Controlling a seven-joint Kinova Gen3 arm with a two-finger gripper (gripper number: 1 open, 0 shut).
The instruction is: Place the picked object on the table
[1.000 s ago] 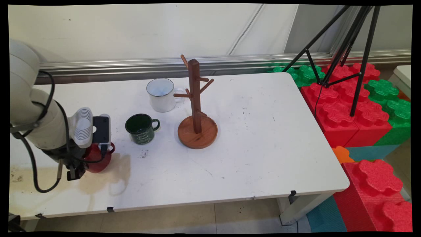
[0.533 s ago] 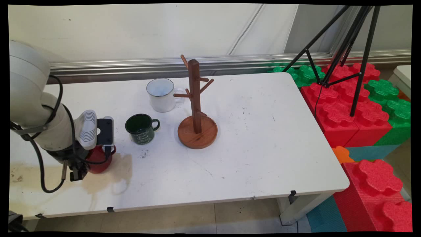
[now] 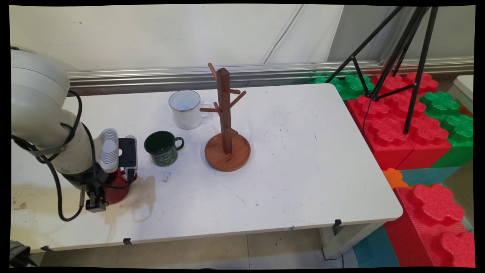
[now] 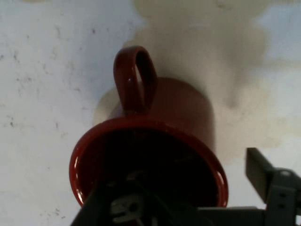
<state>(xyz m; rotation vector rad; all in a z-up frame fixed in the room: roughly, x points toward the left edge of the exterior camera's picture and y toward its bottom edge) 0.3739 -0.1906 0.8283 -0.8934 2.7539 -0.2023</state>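
Red mug (image 3: 116, 186) seen at lower left of frame, under gripper (image 3: 96, 199), on stained patch (image 3: 138, 195) of tabletop (image 3: 303, 170). Fingers (image 4: 257, 169) open about mug wall: one sunk inside cup, other outside rim; mug not gripped. Handle turned away from fingers in hand view. Base is not raised off tabletop. Green mug (image 3: 163, 149) just right of gripper, white mug (image 3: 185, 110) behind it, both standing upright. Wooden mug tree (image 3: 226, 125) at centre, pegs bare.
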